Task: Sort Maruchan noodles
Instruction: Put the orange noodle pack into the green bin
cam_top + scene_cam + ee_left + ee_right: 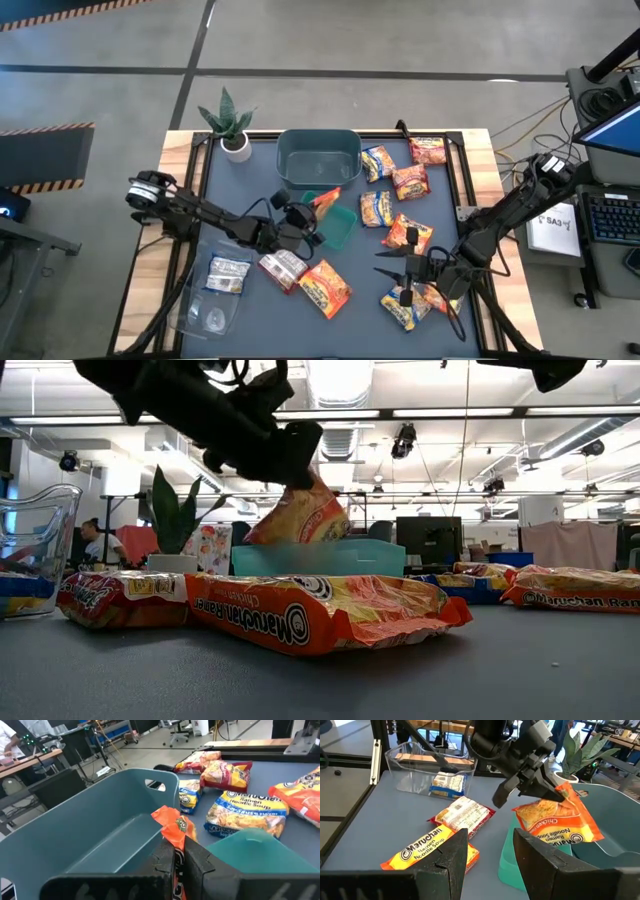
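While the left claw [547, 790] hung beside the grey-teal tub [318, 157], on the side toward the green tray [338, 226], it was pinching an orange chicken packet [559, 822] by one corner, the packet dangling off the counter [350, 320] and tilted. Fingers pressed together on the crinkled edge; the left wrist view showed the orange plastic caught between them.

Step in hand, as judged: carrying one orange packet to its bin, most likely the green tray, which sat bare inside. Next move would call for spreading the fingers right there, over the tray, to release the packet.

Right claw [405, 268] waited well away from the tub, over the counter's near right part, fingers spread and holding nothing, just above a yellow-and-blue packet [399, 306].

Remaining noodles: a cluster of packets [398, 180] lay beside the tub toward the right arm. An orange packet [324, 286] and a dark red-and-white packet [283, 268] lay past the tray from the tub. Further out toward the left arm, a clear bin [212, 292] held one yellow-and-blue packet [227, 274]. Sorting looked early; most packets lay loose.
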Motion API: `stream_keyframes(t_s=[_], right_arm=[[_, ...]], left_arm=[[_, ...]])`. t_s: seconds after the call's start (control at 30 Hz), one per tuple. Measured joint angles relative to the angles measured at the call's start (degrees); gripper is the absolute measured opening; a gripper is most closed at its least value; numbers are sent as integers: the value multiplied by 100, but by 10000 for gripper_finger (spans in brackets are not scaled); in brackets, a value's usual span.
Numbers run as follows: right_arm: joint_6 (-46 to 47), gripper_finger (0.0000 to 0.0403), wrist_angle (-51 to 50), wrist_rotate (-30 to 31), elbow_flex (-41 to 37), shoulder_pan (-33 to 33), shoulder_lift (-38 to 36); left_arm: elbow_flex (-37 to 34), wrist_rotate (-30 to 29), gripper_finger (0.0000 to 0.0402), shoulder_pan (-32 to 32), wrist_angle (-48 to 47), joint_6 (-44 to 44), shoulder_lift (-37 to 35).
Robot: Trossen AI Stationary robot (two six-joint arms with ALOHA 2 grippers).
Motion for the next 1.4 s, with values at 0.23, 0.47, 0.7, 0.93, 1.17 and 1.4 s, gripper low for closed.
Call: stream_keyframes(t_s=[0.23,0.47,0.7,0.93,1.17,1.4], right_arm=[[7,148,0,2,0,0,0],[30,148,0,4,0,0,0],[84,148,-1,4,0,0,0],[101,148,0,4,0,0,0],[152,148,-1,4,0,0,0],[159,148,-2,2,0,0,0]], left_arm=[[-66,7,0,-110,-121,-4,0],[-66,7,0,-195,-447,-268,0],[-66,2,0,-202,-654,-560,-2],[-66,-36,29,-206,-679,-604,-11],[-66,-75,77,-206,-994,-885,-77],[-64,-190,120,-202,-1325,-1024,-237]])
